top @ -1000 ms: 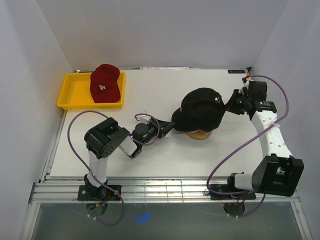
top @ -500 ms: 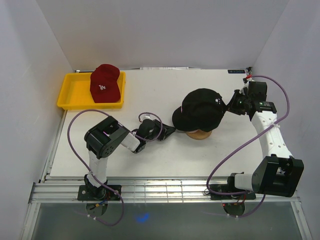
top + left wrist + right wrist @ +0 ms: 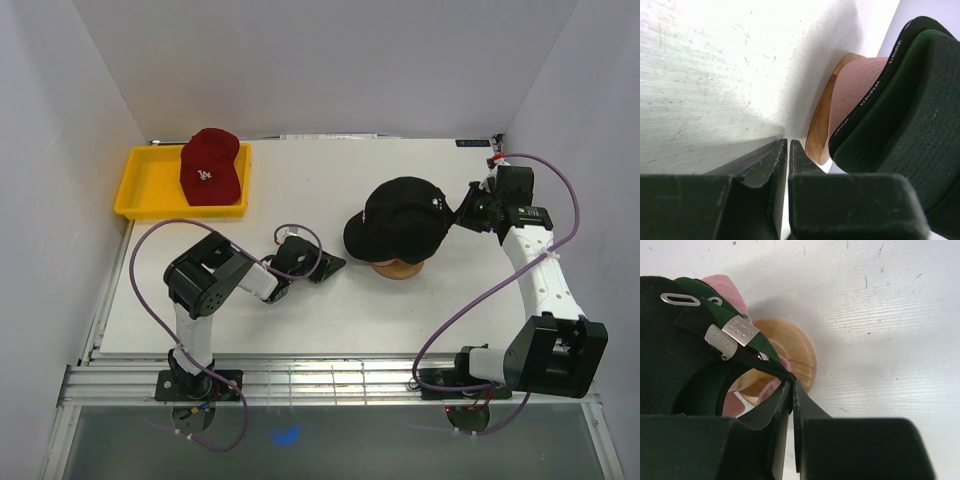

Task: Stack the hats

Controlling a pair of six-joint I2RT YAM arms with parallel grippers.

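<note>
While both arms reach over the table [image 3: 420,310], left gripper [image 3: 788,142]: fingers pressed together, nothing between them, tips low over the tabletop.
Left gripper position: just short of the wooden stand [image 3: 819,125], apart from it; in the top view it lies to the left of the stack and touches no cap.
Right gripper [image 3: 791,382]: clamped tight on the rear strap of the dark green cap [image 3: 767,354], with the pinch point right at the stand's edge.
Strap: green, with a metal buckle [image 3: 740,331] a little up from the fingertips; a second, dark strap with a silver clip lies beside it.
Black cap [image 3: 400,218]: on top, seated over the stand, brim toward the left arm, small white logo on the side.
Dark green cap, left wrist view: dark green brim surface showing, a black lettered band along its edge.
Pink cap [image 3: 855,95]: between the other caps and the wooden top.
Red cap [image 3: 210,165]: in the yellow tray [image 3: 150,190] at the far left, white lettering up, well apart from the stack.
Stack: three caps on the stand, the red one not yet on it.
</note>
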